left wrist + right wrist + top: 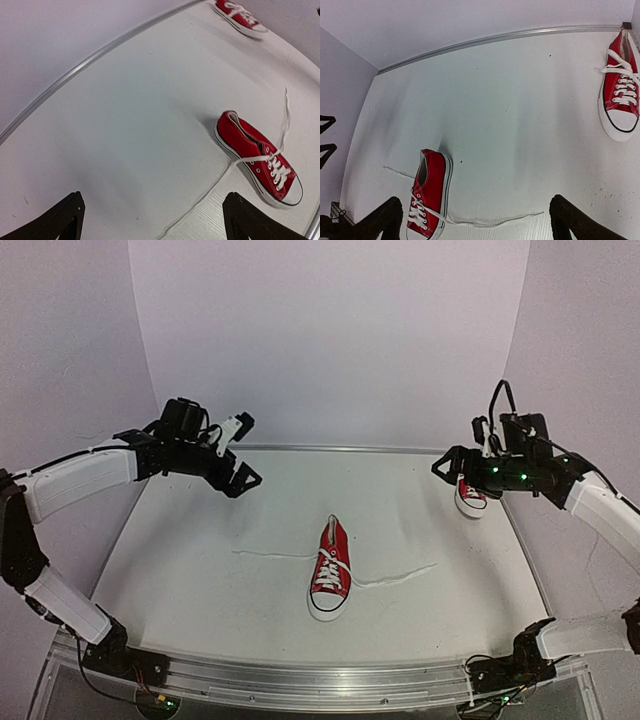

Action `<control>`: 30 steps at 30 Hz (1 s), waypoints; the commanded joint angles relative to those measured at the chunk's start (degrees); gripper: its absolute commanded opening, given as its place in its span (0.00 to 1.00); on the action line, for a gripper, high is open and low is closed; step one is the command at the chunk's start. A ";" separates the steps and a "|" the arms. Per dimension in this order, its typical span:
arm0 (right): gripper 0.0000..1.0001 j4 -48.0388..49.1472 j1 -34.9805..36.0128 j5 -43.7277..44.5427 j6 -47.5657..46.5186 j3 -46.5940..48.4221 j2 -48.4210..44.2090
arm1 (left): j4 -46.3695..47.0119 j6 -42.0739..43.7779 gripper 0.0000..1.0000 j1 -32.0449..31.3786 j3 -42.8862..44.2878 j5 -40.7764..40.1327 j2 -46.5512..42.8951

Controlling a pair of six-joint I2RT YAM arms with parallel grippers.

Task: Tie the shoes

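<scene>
blocked: center shoe (330,578), laces (400,577) splayed sideways | far-right shoe (470,500) | free: left table (190,550)

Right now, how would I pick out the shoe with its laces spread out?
Find the white table, then look at its middle: a small red sneaker lies there, white toe cap toward the near edge. Its laces trail flat to both sides, while the other red sneaker sits at the far right edge.

white table (200,570) with metal rim (340,449), pale walls (330,340) behind.
</scene>
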 commanded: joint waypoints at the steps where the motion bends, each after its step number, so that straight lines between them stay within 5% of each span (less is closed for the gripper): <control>1: 0.98 -0.92 0.10 -5.58 -0.66 1.93 2.72 | 1.90 10.43 0.99 -3.93 -4.05 7.11 4.81; 6: 0.98 -1.57 0.10 -9.60 0.45 0.22 2.48 | 2.13 17.06 0.95 -7.56 -1.88 9.15 14.14; 15: 0.98 -1.65 0.11 -13.91 2.51 -3.16 1.62 | -1.92 22.80 0.71 -10.94 9.60 12.23 30.91; 21: 0.98 -1.73 0.09 -14.52 3.49 -4.52 0.63 | -2.43 25.87 0.51 -12.36 12.87 11.92 36.75; 30: 0.98 -1.71 0.09 -15.72 4.42 -5.53 0.77 | -2.46 29.09 0.37 -14.37 14.38 12.00 40.30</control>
